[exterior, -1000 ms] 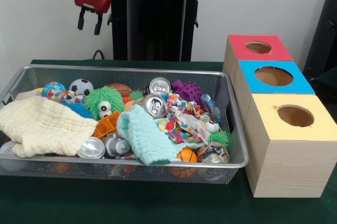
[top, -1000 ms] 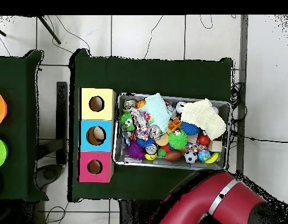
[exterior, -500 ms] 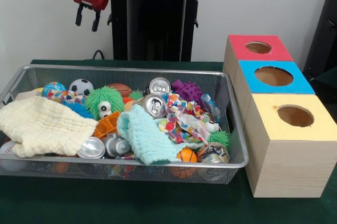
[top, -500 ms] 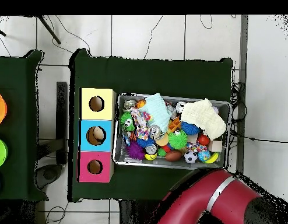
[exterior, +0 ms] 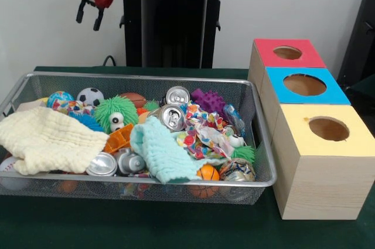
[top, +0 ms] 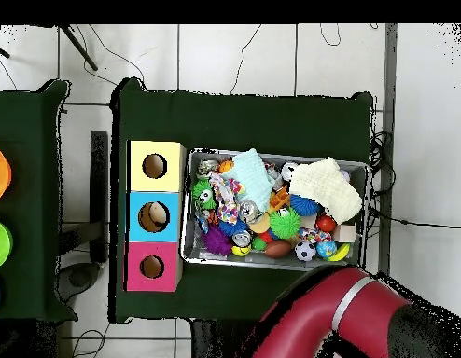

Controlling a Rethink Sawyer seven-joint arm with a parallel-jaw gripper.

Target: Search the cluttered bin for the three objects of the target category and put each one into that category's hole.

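On the green table [exterior: 176, 231], the wire-mesh bin [exterior: 135, 183] sits just beside a row of three wooden boxes, with bare cloth showing along its near side and behind it. Box count is three, each with one round hole on top: red [exterior: 287, 53], blue [exterior: 304, 85] and yellow [exterior: 329, 129]; nothing stands on their lids. Bin contents are heaped close to the rim, leaving little free room inside. Counted at the surface: five drink cans, namely an upright can at the back [exterior: 177, 94], a can tipped toward the camera [exterior: 171, 116], a can lying near the front wall [exterior: 102, 164], a crushed can beside it [exterior: 131, 161] and a can at the front right; two cloths, a pale yellow one [exterior: 47, 137] and a mint one [exterior: 164, 152]; one soccer ball [exterior: 90, 96]; two fuzzy green toys with eyes [exterior: 115, 113]. Behind the bin, left of centre in the front view, the gripper [exterior: 87, 14] hangs high, well clear of the contents, pointing downward, its two fingers spread apart and holding nothing.
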